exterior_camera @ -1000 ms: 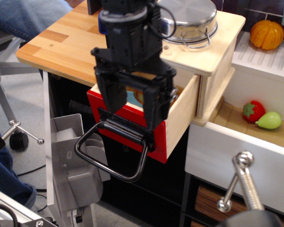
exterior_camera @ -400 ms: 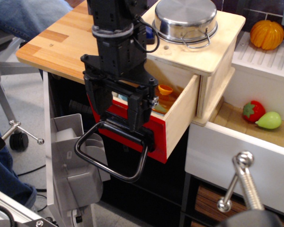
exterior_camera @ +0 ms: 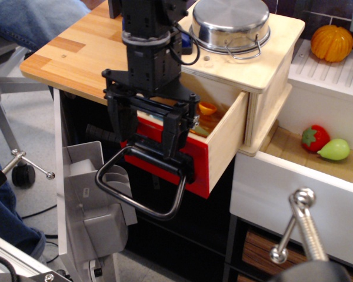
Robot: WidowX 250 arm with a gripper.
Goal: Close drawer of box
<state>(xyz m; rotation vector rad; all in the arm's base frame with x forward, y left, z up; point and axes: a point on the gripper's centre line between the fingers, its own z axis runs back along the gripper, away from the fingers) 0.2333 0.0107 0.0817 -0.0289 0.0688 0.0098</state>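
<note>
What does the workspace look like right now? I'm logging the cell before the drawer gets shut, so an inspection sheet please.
Surface: butcher-block tabletop, bare where visible.
Job's things: drawer with red front stands open, sticking out of the plywood box; black loop handle hangs below; orange item inside.
Clutter: steel pot on the box; pumpkin on white unit; strawberry and pear in the open white drawer.
End effector: end effector at the red front above the handle; it is open, not gripping.
Cables: black cable on the arm.
Surroundings: person in jeans at upper left.
</note>
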